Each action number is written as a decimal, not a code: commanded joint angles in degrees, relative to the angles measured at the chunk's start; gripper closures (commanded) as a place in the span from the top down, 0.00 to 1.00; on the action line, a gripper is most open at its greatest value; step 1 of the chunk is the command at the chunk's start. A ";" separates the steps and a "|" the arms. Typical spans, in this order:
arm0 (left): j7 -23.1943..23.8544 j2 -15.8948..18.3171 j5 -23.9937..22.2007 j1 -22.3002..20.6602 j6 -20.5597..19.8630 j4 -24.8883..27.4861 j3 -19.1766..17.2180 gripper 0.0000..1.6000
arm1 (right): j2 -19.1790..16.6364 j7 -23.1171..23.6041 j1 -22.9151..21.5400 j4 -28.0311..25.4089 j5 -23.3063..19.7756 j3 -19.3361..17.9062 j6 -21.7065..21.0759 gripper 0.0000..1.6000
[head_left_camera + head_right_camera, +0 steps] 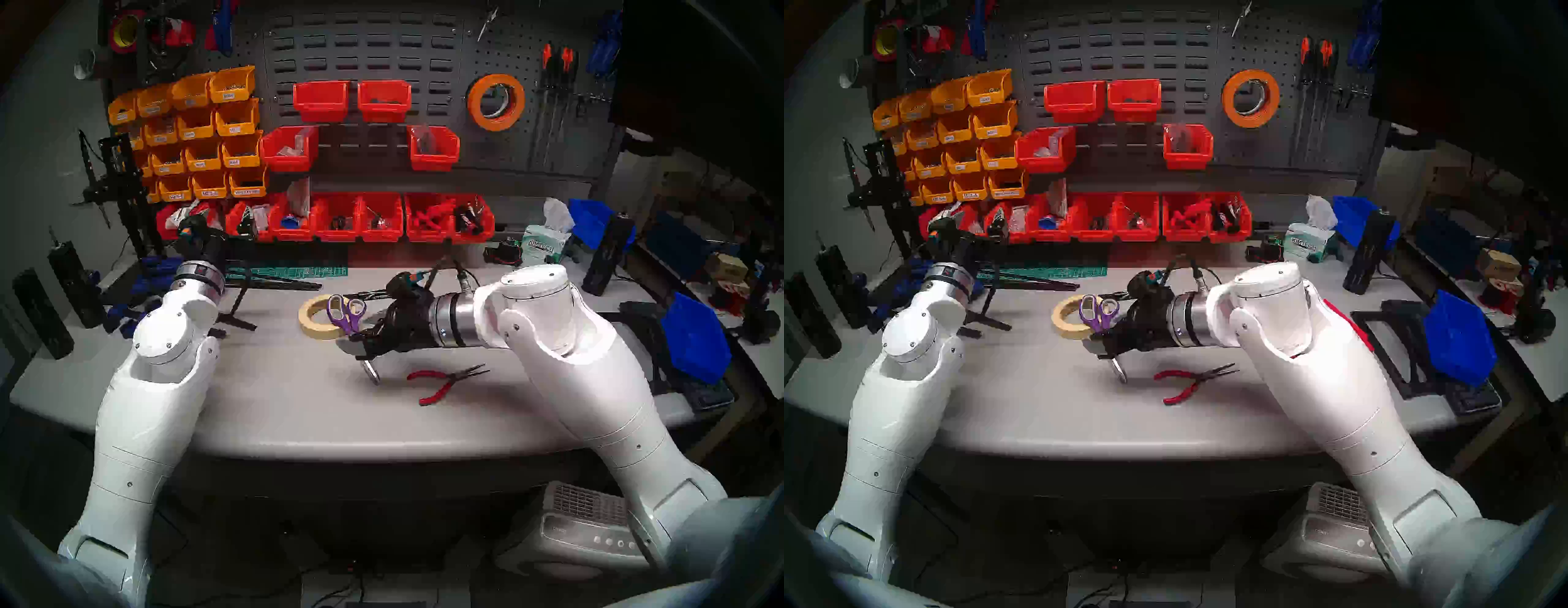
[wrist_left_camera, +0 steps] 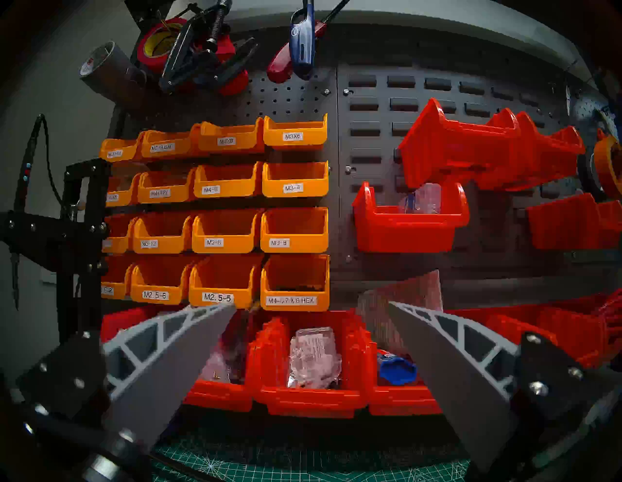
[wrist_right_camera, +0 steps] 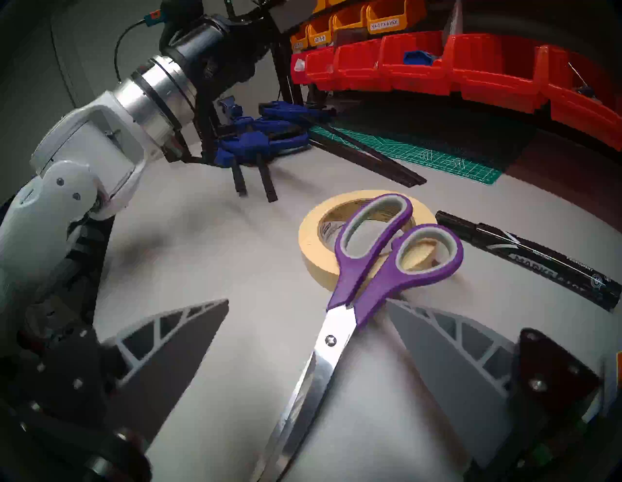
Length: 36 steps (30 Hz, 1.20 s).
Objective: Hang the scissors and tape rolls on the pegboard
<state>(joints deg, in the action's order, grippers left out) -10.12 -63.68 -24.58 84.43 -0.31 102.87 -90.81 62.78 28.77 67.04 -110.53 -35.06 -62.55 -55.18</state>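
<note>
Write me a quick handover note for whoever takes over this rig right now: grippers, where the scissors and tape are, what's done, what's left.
Right gripper: open, holding nothing, straddling the purple scissors at the blade-handle junction.
Left gripper: open, empty, raised toward the bins, away from the work.
Scissors: handles propped on the cream tape roll, blades toward the table; both on the table.
Orange tape roll: already hanging on the pegboard.
Black roll: on the pegboard with the orange roll.
Left: close on the scissors and hang them, then hang the cream roll.
</note>
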 commanded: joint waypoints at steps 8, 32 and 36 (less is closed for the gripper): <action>-0.15 0.06 -0.12 -1.70 0.72 1.68 -0.75 1.00 | -0.63 -0.60 0.36 -1.28 -3.03 -0.35 0.18 1.00; -0.14 0.07 -0.11 -1.70 0.72 1.68 -0.75 1.00 | 2.28 -3.54 1.32 0.30 -4.46 0.98 0.48 1.00; -0.14 0.06 -0.12 -1.70 0.72 1.68 -0.75 1.00 | 2.54 -4.04 1.58 0.36 -4.55 1.09 0.75 1.00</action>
<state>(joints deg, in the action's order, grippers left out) -10.12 -63.68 -24.58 84.43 -0.31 102.87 -90.81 63.73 24.95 69.08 -109.25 -39.27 -61.33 -55.06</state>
